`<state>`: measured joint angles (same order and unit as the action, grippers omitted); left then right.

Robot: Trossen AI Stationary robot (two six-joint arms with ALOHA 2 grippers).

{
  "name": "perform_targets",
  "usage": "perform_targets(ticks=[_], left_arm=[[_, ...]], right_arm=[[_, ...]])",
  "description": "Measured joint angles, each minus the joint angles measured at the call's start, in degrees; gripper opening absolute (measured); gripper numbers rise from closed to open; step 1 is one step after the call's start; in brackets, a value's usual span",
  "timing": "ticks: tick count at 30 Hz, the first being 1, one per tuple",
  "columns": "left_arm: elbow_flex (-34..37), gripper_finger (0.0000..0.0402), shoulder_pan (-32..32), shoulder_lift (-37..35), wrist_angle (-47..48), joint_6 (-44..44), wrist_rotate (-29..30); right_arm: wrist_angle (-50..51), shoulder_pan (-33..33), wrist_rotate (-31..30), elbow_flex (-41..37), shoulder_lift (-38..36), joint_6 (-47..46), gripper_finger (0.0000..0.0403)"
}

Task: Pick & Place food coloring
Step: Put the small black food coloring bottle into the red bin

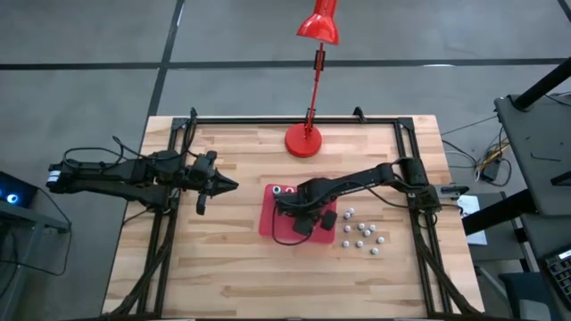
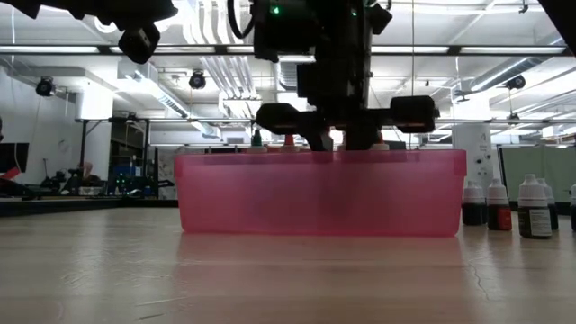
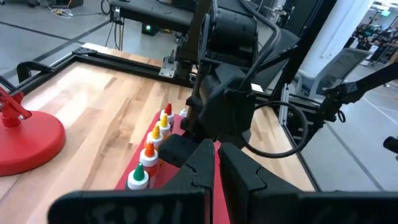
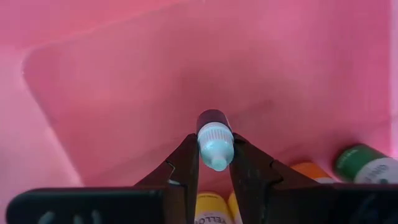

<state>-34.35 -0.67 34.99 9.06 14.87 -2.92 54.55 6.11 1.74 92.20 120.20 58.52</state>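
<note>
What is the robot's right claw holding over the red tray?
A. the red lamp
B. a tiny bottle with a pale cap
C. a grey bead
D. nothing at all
B: the right wrist view shows the right gripper pinching a tiny bottle with a pale cap between its fingers, above the inside of the red tray.

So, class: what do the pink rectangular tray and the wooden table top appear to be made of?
The pink rectangular tray: probably translucent plastic, since dark shapes show dimly through its smooth wall. The wooden table top: pale wood glued from narrow strips, judging by the parallel joint lines; the finish looks somewhat glossy.
</note>
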Motion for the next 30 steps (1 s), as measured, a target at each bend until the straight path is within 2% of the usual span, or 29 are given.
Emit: perform_targets(ticks=[18,30], left_arm=[[0.0,0.0,0.0,0.01,-0.01,0.31,-0.01],[0.0,0.0,-0.01,0.01,-0.02,1.24,-0.02]], right_arm=[[-4.12,-0.65,1.55,-0.39,0.0,-0.79,0.0068],[-6.1,-1.77,1.75,-0.43,0.0,-6.01,0.0068]])
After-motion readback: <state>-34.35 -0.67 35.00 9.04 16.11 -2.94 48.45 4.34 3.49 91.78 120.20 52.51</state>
